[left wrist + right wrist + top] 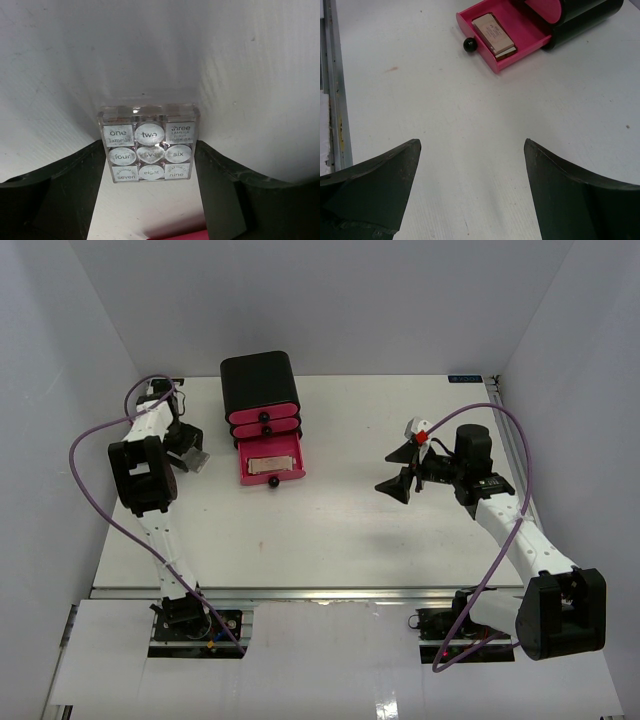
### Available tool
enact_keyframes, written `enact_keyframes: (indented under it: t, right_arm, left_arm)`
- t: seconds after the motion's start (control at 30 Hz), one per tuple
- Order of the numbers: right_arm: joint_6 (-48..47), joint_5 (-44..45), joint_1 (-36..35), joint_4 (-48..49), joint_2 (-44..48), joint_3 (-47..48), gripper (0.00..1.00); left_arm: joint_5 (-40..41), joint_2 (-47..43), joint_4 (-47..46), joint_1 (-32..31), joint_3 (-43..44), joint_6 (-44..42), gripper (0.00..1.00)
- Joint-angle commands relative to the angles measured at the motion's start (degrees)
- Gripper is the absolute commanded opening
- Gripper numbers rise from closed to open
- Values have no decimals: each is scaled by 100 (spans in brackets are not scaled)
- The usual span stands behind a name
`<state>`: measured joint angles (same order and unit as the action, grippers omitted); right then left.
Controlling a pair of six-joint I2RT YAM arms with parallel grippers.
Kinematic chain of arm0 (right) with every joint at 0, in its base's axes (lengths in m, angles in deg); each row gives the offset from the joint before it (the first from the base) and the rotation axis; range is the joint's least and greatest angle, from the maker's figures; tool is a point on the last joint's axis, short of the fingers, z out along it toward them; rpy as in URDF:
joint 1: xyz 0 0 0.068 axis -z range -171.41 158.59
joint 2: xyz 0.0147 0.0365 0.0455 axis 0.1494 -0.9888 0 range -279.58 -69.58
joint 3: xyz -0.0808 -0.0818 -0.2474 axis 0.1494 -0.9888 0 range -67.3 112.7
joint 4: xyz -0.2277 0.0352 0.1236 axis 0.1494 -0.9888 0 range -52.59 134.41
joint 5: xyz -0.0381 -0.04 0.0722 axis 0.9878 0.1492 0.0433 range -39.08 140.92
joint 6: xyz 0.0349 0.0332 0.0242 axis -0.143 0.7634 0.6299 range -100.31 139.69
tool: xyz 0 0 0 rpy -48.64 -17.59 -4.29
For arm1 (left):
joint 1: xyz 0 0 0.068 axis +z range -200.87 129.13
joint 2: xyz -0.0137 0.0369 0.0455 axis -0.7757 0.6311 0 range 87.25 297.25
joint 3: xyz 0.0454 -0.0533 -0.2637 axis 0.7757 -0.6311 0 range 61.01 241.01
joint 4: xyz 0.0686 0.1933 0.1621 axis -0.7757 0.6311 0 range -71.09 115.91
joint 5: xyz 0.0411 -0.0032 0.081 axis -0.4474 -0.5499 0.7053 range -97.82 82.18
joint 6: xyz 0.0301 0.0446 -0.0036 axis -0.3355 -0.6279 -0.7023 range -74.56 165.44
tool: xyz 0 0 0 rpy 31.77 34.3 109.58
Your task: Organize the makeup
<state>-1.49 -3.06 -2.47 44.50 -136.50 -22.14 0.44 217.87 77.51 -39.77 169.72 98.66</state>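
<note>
Right arm reaches in from 5 o'clock, elbow bent; right pincer (pixel 472 145) stands wide above the counter (pixel 350 540). Left arm extends to 9 o'clock; left pincer (pixel 192 455) is closing around the small grey square palette (pixel 148 144): clear case, nine numbered pans, fine print unreadable. At 11 o'clock, the open pink drawer (pixel 470 22) holds a flat beige compact (pixel 493 34); the right wrist view crops the black box (pixel 258 380).

Clear square palette (pixel 148 145) — nine numbered pans — far left; beige flat compact (pixel 493 34) lies in the open pink drawer (pixel 522 25).
</note>
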Motion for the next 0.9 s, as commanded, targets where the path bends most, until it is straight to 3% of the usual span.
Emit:
enact_keyframes:
  t: [0.0, 0.3, 0.33, 0.43, 0.63, 0.77, 0.87]
  right_arm:
    - [-9, -88, 73, 94, 88, -1, 90]
    - [35, -173, 191, 104, 230, -17, 90]
    - [35, -181, 206, 111, 251, -30, 90]
    - [53, -209, 239, 124, 269, -54, 90]
    - [72, -228, 281, 158, 302, -96, 90]
    - [97, -236, 316, 187, 307, -117, 90]
    - [97, -218, 327, 192, 302, -133, 90]
  left_arm:
    - [-162, -196, -182, 24, -283, -8, 78]
    - [-649, -1302, -1055, 23, -1235, -356, 33]
    - [-777, -1484, -1280, 25, -1531, -496, 24]
    - [-1430, -2271, -2072, 22, -2454, -891, 13]
    - [-3025, -4319, -3950, -73, -4736, -1324, 0]
    - [-4041, -5361, -5230, -337, -5798, -1293, 0]
    - [-4042, -5595, -5341, -850, -5926, -1495, 0]
